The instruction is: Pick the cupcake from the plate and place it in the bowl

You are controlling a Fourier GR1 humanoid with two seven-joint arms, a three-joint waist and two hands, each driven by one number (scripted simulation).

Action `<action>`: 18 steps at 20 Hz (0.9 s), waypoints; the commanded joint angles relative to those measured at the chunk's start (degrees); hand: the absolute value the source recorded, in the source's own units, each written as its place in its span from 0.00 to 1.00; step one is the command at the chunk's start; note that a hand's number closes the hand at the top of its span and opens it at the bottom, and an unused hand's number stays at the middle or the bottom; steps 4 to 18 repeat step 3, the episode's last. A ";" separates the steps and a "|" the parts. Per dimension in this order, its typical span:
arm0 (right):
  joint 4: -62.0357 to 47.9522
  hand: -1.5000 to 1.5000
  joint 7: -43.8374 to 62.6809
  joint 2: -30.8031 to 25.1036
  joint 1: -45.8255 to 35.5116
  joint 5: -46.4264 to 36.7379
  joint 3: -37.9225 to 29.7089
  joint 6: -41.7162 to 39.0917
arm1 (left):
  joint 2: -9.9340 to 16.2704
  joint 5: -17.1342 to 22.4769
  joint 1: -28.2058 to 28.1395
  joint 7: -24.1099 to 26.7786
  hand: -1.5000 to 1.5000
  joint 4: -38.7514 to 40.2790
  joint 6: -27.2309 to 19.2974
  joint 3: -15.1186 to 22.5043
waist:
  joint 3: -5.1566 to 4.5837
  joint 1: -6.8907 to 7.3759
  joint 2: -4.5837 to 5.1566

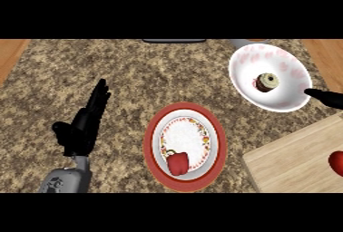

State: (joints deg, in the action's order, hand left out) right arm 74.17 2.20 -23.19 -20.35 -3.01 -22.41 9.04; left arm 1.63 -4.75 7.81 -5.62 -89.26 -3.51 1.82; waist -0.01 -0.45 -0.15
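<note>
Resting open at the view's lower left, the left hand (pixel 81 124) is holding nothing, its fingers (pixel 99 96) straight and pointing up over the speckled table (pixel 80 63). Just to the right of those fingers, a red-rimmed plate (pixel 153 149) is carrying a red pepper (pixel 178 163). A wooden board (pixel 295 156) is lying at the lower right with a red thing (pixel 337 163) at the edge. Farther off, the cupcake (pixel 267 82) is sitting inside the white bowl (pixel 249 63), and the right hand (pixel 326 97) is touching the bowl's right rim; whether its fingers are spread or curled cannot be told.
</note>
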 commanded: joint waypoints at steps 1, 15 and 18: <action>2.65 0.00 -2.07 -0.08 4.77 1.47 0.23 -2.97 | -0.23 0.38 1.60 0.77 0.50 1.62 0.61 -0.18 | 0.00 0.32 0.12; 1.29 0.00 -4.22 0.78 6.07 1.14 -0.17 -1.79 | 1.07 0.84 -0.86 -0.18 0.50 -0.76 1.64 -0.81 | 0.01 0.46 0.13; 1.29 0.00 -4.22 0.78 6.07 1.14 -0.17 -1.79 | 1.07 0.84 -0.86 -0.18 0.50 -0.76 1.64 -0.81 | 0.01 0.46 0.13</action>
